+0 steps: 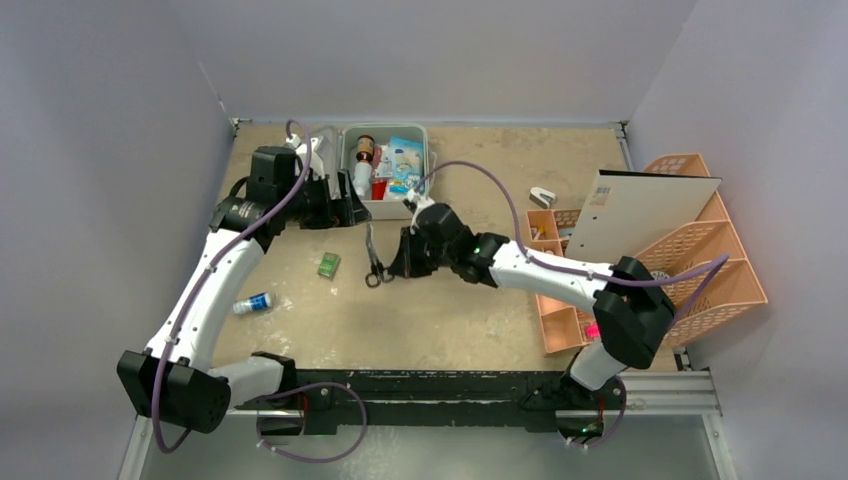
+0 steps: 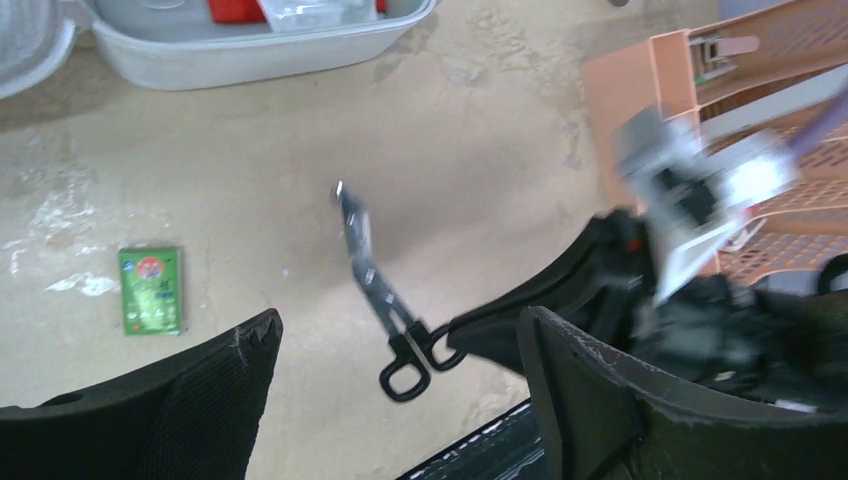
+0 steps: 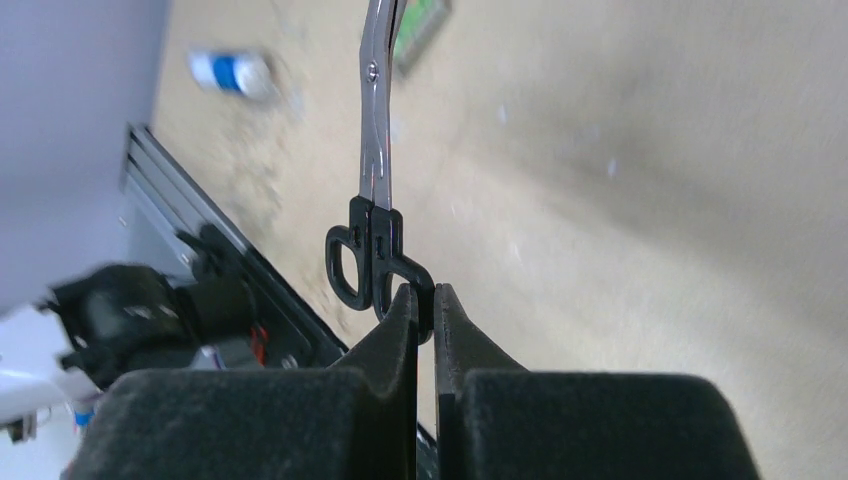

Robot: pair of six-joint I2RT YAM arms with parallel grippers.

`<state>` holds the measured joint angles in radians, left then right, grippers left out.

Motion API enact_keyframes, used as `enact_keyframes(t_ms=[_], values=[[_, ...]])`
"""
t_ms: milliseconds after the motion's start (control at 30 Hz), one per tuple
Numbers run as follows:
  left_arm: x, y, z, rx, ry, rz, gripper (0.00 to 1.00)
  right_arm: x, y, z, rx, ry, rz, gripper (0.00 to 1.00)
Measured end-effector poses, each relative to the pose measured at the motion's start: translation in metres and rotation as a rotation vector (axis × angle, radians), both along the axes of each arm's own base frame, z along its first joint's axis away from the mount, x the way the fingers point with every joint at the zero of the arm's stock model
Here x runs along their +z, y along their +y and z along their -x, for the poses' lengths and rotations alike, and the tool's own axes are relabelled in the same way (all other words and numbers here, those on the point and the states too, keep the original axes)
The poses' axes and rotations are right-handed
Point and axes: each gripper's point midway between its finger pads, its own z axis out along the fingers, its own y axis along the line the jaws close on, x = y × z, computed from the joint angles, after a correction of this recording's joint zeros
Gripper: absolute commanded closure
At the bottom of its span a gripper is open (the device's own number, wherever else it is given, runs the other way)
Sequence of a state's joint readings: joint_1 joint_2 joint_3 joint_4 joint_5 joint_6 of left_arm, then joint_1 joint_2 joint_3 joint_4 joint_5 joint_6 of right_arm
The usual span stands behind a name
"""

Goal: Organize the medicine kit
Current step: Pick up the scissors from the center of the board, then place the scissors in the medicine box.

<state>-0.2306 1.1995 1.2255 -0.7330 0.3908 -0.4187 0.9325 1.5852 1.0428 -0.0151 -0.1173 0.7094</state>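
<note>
The medicine kit (image 1: 385,170) lies open at the back of the table, several bottles and packets inside, its lid (image 1: 322,148) folded out to the left. Its grey wall (image 2: 250,55) shows in the left wrist view. Metal scissors with black handles (image 1: 373,255) hang in front of the kit. My right gripper (image 1: 405,255) is shut on one handle loop (image 3: 425,295), and the blades (image 3: 375,150) point away from it. My left gripper (image 1: 350,212) is beside the kit's front left corner, open (image 2: 398,325) and empty, with the scissors (image 2: 375,290) seen beyond it.
A green packet (image 1: 329,264) and a blue-and-white tube (image 1: 253,302) lie on the table left of the scissors. A peach lattice organizer (image 1: 700,270) with a white board (image 1: 640,215) leaning on it stands at the right. A small white item (image 1: 542,197) lies near it.
</note>
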Motion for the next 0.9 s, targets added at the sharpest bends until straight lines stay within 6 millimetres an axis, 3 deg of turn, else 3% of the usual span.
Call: enact_keyframes(t_ms=[133, 267, 467, 700, 900], values=[[-0.011, 0.011, 0.007, 0.012, 0.001, -0.063, 0.11, 0.046, 0.01, -0.045, -0.043, -0.085, -0.064, 1.0], [-0.022, 0.018, 0.012, 0.011, 0.025, -0.106, 0.09, 0.064, 0.009, -0.076, -0.075, -0.13, -0.063, 1.0], [-0.041, 0.018, 0.02, -0.007, 0.06, -0.114, 0.06, 0.066, 0.006, -0.123, -0.126, -0.16, -0.022, 1.0], [-0.049, 0.016, 0.022, -0.053, 0.054, -0.124, 0.02, 0.046, 0.003, -0.178, -0.198, -0.204, 0.041, 1.0], [-0.065, 0.014, 0.028, -0.07, 0.09, -0.117, 0.0, 0.045, 0.012, -0.228, -0.235, -0.305, 0.08, 1.0]])
